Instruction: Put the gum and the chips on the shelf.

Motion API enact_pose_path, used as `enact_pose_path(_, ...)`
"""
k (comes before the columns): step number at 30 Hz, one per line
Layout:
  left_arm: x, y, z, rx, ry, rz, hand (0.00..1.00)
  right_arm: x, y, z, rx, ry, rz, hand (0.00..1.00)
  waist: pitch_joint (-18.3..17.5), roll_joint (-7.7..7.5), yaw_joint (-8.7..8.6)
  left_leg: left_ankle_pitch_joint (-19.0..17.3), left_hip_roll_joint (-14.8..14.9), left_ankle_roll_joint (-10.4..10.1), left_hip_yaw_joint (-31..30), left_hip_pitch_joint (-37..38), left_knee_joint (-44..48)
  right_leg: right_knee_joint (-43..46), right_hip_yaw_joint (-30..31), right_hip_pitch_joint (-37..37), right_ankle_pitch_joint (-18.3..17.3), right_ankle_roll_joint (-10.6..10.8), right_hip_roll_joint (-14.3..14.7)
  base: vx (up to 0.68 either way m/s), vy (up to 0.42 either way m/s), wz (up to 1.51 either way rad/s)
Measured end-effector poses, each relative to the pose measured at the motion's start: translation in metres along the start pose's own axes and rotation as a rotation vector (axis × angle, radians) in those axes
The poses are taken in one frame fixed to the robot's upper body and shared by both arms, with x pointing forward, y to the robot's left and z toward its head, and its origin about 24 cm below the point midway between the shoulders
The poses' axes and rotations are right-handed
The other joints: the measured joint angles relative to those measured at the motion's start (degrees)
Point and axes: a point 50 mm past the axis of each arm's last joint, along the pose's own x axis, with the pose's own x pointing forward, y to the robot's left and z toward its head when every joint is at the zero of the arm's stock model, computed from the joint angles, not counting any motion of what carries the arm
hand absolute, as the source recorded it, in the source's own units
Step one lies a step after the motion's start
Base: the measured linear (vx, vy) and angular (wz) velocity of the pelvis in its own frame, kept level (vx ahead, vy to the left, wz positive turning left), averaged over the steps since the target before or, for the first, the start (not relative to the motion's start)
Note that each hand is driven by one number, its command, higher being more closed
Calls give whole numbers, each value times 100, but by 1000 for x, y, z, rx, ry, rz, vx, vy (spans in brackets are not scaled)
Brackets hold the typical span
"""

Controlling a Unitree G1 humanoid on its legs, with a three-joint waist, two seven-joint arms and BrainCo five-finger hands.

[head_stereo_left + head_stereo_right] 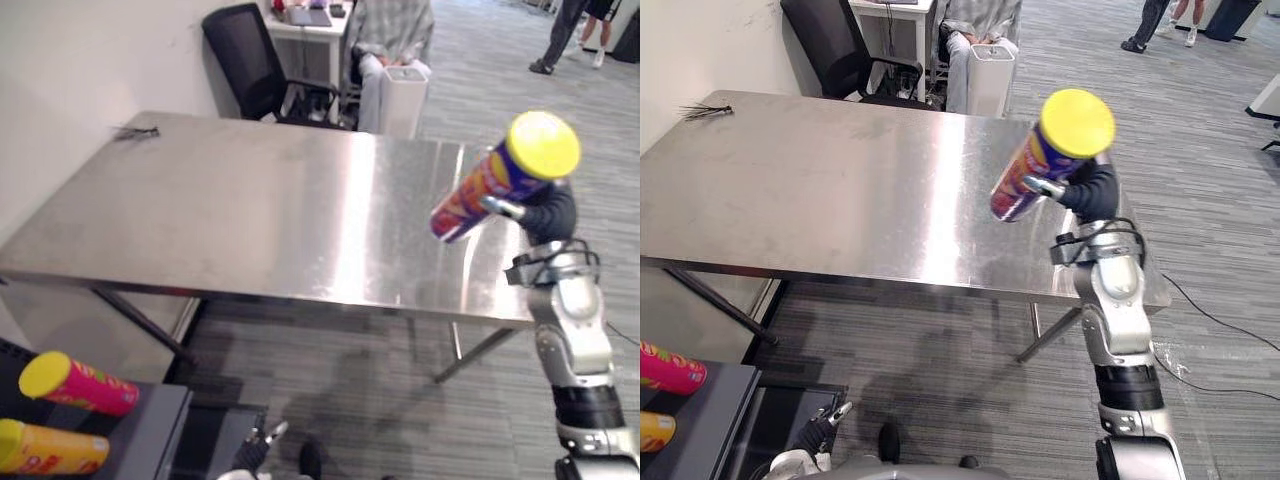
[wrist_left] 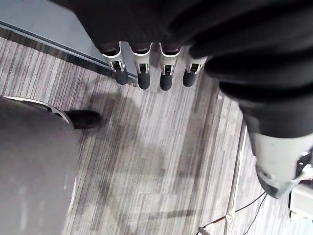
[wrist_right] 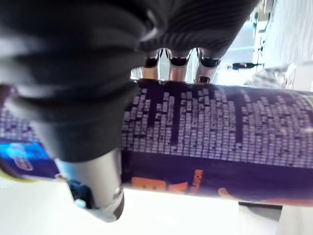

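Right arm (image 1: 572,322), at 4 o'clock in the left eye view: silver-grey moulded segments, separated by black bands at the joints. Right hand (image 1: 548,212): back and wrist under a dark ribbed cover, with silver fingers (image 3: 178,59) and a smooth silver thumb (image 3: 95,178). Left hand (image 2: 143,73): the same dark ribbed cover, and a row of silver fingers with dark tips.

The shiny metal worktop (image 1: 250,210) has a small dark tuft (image 1: 135,132) lying at its far left corner. Down at the lower left, a pink tube (image 1: 85,386) and a yellow tube (image 1: 55,450) stand upright on the dark shelf (image 1: 150,425).
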Motion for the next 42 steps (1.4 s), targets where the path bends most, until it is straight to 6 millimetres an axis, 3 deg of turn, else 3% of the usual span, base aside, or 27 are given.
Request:
enact_pose_path(7,-2,3,-6,-4,15,4,0,-21,-25,-2,-35,28,-103,100,-118,19,-74,-10,1,-12,14,43,1,33,11,18,-12,-15,-2,10,4,-2)
enact_pose_path(13,-3,3,-7,-2,17,3,0,-30,-24,-7,-15,49,-129,100,-115,28,-113,-4,0,-12,-110,38,81,661,-93,-187,-277,-129,-20,10,-5,12)
enact_pose_path(17,-2,0,-2,-24,-6,-3,0,-32,-15,-10,75,36,-158,100,73,153,-106,-170,-1,-41,-768,-539,979,1092,-739,-217,-525,-227,-50,-76,-49,76)
enact_pose_path(20,-1,-3,10,-27,-57,-12,0,-27,-10,-1,81,-14,-137,100,341,323,88,-108,-26,-211,-1247,-881,1000,1816,-1328,-569,-842,-385,-114,-250,-109,106)
enact_pose_path(21,-1,-3,9,-29,-55,-10,0,-26,-9,3,80,-31,-131,100,411,370,152,-289,-6,-275,-1119,-950,896,1861,-1619,-598,-874,-442,-198,-291,-110,118)
enact_pose_path(22,-1,-2,9,-30,-54,-8,0,-25,-10,4,78,-37,-133,100,457,327,150,-407,-4,-209,-954,-1004,946,1831,-1800,-620,-886,-500,-288,-236,-60,148)
enact_pose_path(23,-1,1,10,-42,-56,2,0,-24,-14,6,72,-51,-158,100,528,299,97,-484,117,167,-372,-1240,1554,1875,-2203,-615,-911,-587,-483,-188,-44,146)
enact_pose_path(24,-2,4,6,-55,-46,11,0,-24,-17,7,70,-56,-176,100,541,303,78,-586,279,374,161,-1302,2270,1926,-2462,-590,-923,-606,-630,-204,-79,159)
enact_pose_path(25,-5,6,0,-65,-31,21,0,-24,-19,8,66,-61,-192,100,544,296,69,-718,505,455,601,-1232,2880,1924,-2683,-545,-929,-614,-738,-135,-62,148)
enact_pose_path(27,-11,12,-14,-90,6,44,0,-26,-27,14,50,-93,-232,100,503,380,16,-1299,1012,184,920,-760,3555,1911,-3233,-504,-926,-610,-894,-102,-11,141)
enact_pose_path(29,-13,13,-23,-97,45,49,0,-28,-35,17,35,-104,-269,100,465,471,-9,-1444,1303,79,912,-473,3612,1952,-3687,-556,-922,-598,-1001,-66,64,120)
enact_pose_path(31,-13,10,-26,-102,60,40,0,-30,-41,20,24,-115,-302,100,421,535,-18,-1426,1400,58,946,-215,3350,2024,-4103,-615,-909,-575,-1168,-56,118,131)
enact_pose_path(34,-12,8,-25,-108,60,28,0,-32,-48,23,12,-126,-335,100,338,567,-97,-1441,1208,-9,1334,-228,2409,1904,-4862,-583,-613,-270,-1398,-55,237,143)
enact_pose_path(36,-12,11,-25,-134,57,46,0,-31,-48,23,13,-128,-334,100,321,566,-70,-1377,1099,-147,1338,-276,2173,1695,-5091,-490,-399,-214,-1411,20,213,84)
enact_pose_path(40,-13,15,-25,-156,56,72,0,-31,-48,23,10,-127,-335,100,309,547,8,-1377,918,-148,1345,-261,2084,1435,-5202,-291,-64,-156,-1461,28,193,37)
enact_pose_path(42,-12,17,-24,-123,56,76,0,-32,-46,21,18,-124,-340,100,305,471,15,-1381,794,-141,1354,-268,2140,1557,-5193,-285,-17,-159,-1625,38,181,16)
